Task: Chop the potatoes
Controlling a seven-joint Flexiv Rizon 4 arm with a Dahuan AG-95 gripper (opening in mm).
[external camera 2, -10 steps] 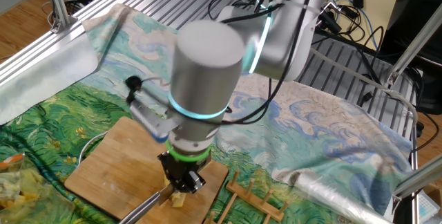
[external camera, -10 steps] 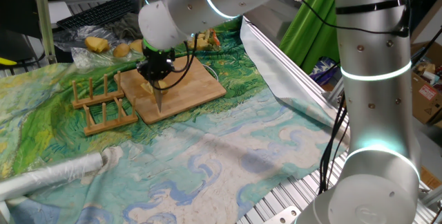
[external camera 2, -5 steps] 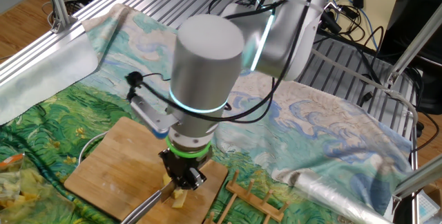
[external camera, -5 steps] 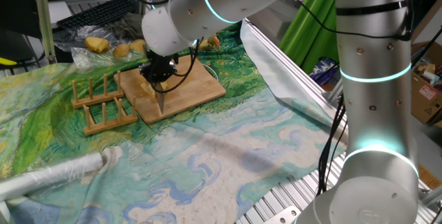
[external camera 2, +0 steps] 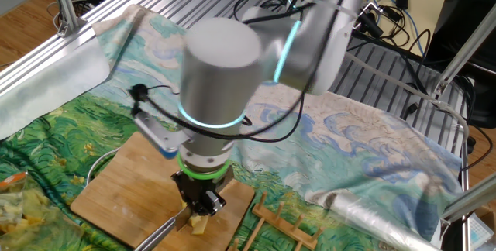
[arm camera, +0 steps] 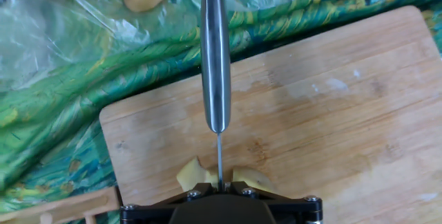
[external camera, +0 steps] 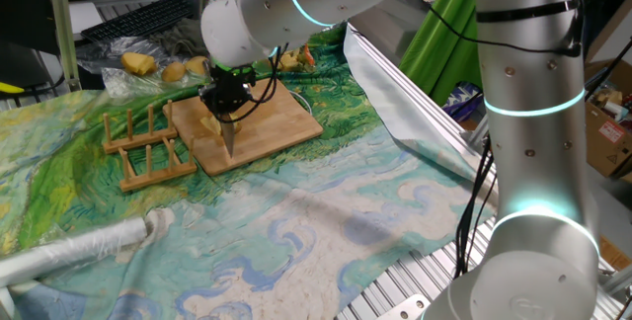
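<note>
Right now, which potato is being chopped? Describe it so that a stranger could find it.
Find the wooden board on the painted cloth. Under the claw, beside the knife blade, lies a pale-yellow peeled potato; the others, in plastic beyond the board, are unpeeled.

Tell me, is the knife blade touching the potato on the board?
Touching. In the hand view the knife blade runs down between two halves of the potato on the board.
</note>
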